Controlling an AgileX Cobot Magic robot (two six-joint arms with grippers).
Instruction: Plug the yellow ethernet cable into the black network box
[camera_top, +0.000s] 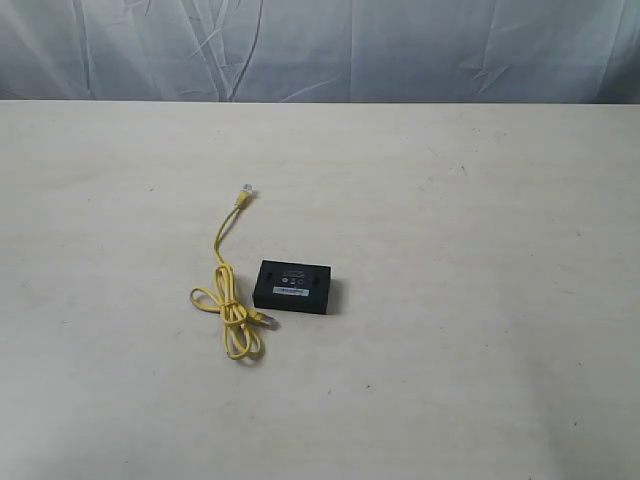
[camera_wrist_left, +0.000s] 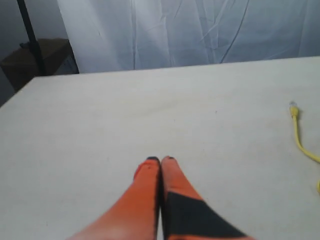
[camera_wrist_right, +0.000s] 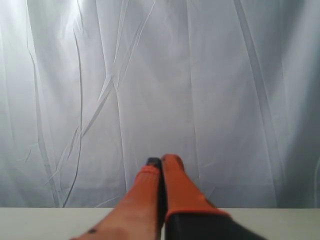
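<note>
The black network box lies flat near the table's middle, white label strip on top. The yellow ethernet cable lies just left of it: a looped bundle beside the box's left front corner, with one clear plug touching or nearly touching that corner. Its other plug lies farther back. That far end also shows at the edge of the left wrist view. My left gripper is shut and empty over bare table. My right gripper is shut and empty, pointing at the curtain. Neither arm shows in the exterior view.
A pale table stretches wide around the box and cable. A wrinkled white curtain hangs behind the far edge. A dark stand and brown box sit off the table's far corner in the left wrist view.
</note>
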